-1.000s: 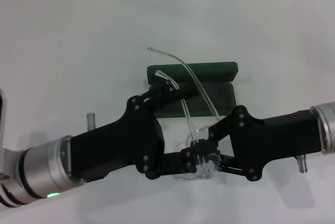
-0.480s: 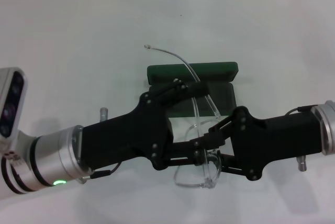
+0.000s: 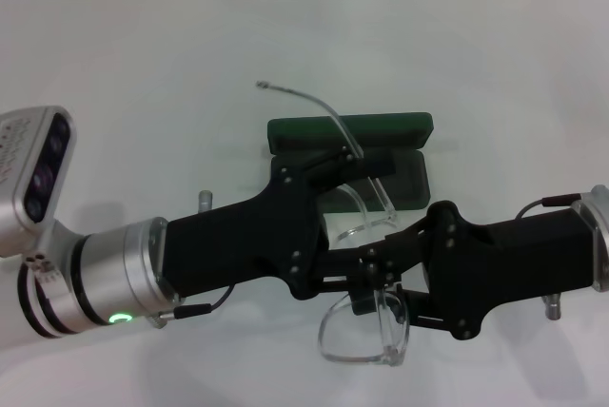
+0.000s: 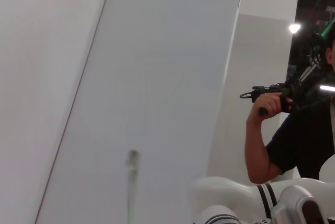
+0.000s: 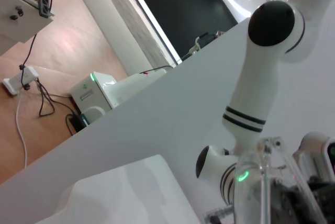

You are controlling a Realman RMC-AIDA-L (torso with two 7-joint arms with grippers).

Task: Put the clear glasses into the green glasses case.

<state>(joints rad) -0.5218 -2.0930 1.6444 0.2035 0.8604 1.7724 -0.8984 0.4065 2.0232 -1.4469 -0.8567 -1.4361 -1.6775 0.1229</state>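
The green glasses case (image 3: 348,129) lies open on the white table (image 3: 114,93), lid raised at the back and the dark lined base (image 3: 407,179) toward me. In front of it the clear glasses (image 3: 367,336) hang above the table. One thin temple arm (image 3: 303,97) rises up over the case lid. My right gripper (image 3: 373,285) reaches in from the right and is shut on the glasses near the lens top. My left gripper (image 3: 371,222) comes from the left, spread open, upper finger over the case base, lower finger by the lens. The right wrist view shows the clear glasses (image 5: 260,182) close up.
Two short metal posts stick out from my arms, one at the left (image 3: 206,200) and one at the right (image 3: 552,304). A tiled wall runs behind the table's far edge. A person (image 4: 272,130) holding a device stands off to the side.
My left arm has pushed further right, its upper finger now over the case base. The lens has swung down and to the right, and the raised temple tip has drifted left.
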